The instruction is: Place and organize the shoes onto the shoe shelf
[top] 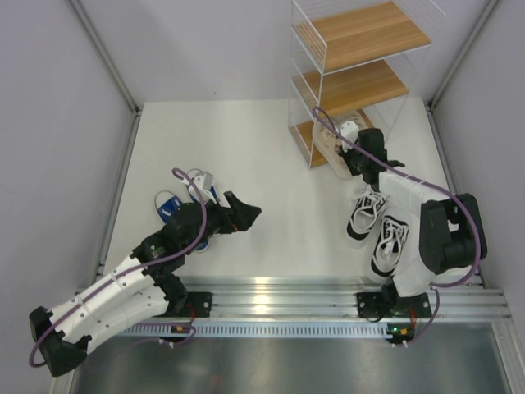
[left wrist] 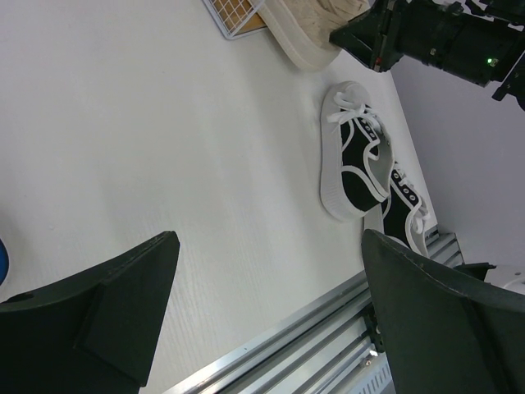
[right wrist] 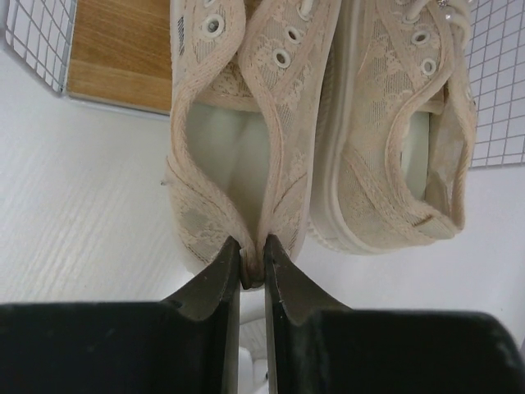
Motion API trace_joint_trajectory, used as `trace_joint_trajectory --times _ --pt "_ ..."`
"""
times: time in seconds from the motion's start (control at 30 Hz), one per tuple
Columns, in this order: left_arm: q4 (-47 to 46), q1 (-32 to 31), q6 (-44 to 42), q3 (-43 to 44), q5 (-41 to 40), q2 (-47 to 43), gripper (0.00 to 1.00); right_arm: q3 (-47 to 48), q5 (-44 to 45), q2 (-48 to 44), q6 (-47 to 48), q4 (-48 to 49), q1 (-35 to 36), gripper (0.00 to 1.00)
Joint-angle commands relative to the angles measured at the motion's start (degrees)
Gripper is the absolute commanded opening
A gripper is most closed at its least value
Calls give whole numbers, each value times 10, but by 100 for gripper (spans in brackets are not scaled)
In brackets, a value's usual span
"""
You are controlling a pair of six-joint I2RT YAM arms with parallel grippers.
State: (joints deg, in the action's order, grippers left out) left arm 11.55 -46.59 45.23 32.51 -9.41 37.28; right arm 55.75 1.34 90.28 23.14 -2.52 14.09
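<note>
Left gripper (left wrist: 267, 246) spread wide over the white table (top: 271, 164), blue white-laced sneakers (top: 176, 203) beside it, black white-soled sneakers (top: 367, 212) by the right arm, right gripper (right wrist: 252, 246) clenched on the heel of a beige lace sneaker (right wrist: 238, 164), second beige sneaker (right wrist: 394, 148) just beside, toes on the lowest tier of the white wire shoe shelf (top: 361, 33).

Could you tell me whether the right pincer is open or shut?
Shut: the right pincer clamps the heel of a beige shoe, jaws nearly touching.

Six sneakers (top: 367, 213) — one three-tier shelf (top: 361, 33)
</note>
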Motion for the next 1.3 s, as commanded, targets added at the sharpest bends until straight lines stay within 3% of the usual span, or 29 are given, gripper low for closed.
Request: trace_joint_trajectory --times 0.0,0.3,0.4,0.53,0.63,0.93,1.17,1.27 --pt "-15 3 -8 1 0 -3 98 51 -11 5 -19 90 -6 0" --pt "-23 3 -8 2 3 7 98 67 -6 32 -29 106 -6 3" --pt "-22 3 -8 2 2 7 98 66 0 35 -32 110 -6 10" --pt "-24 3 -8 1 4 10 98 65 9 38 -37 110 -6 31" --pt "-24 3 -8 2 4 11 98 57 9 31 -36 113 -6 41" --pt "-21 3 -10 4 6 3 98 11 -10 -54 -29 99 -13 55" --pt "-13 3 -21 5 4 -5 98 -7 -102 -143 -28 -30 -60 66" --pt "-13 3 -29 8 6 -5 98 2 -221 -145 21 -94 -109 75"
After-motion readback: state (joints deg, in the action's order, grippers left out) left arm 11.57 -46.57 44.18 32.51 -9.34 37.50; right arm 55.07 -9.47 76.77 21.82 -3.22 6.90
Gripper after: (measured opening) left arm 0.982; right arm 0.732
